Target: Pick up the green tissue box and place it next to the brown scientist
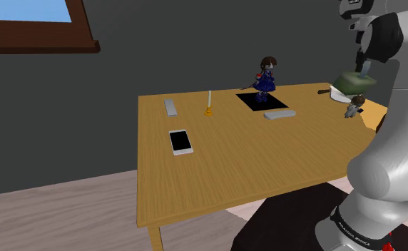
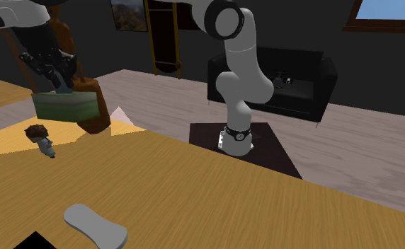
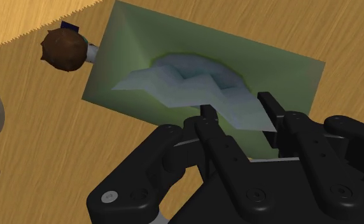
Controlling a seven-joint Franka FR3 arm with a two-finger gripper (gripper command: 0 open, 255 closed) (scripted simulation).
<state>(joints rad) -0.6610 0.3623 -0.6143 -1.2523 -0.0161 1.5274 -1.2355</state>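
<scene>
Green rectangular tissue box [image 2: 66,106]: clasped in black pincer [image 2: 52,76], held clear above wooden bench [image 2: 194,184], close over small brown-haired scientist figurine [image 2: 42,138]. Step judged: carry near complete, placement pending. Next move: box to be lowered onto bare bench beside figurine without toppling it, then released.

The shoulder camera is looking from beside the arm [image 1: 388,178] down across the wooden table [image 1: 231,164] toward a dark wall [image 1: 195,43]. The second exterior camera is sitting low over the tabletop, facing back toward the arm's base. The wrist camera is peering closely down, and all three are sharing the green tissue box [image 3: 289,83] and the brown-haired figurine [image 2: 42,138].
</scene>
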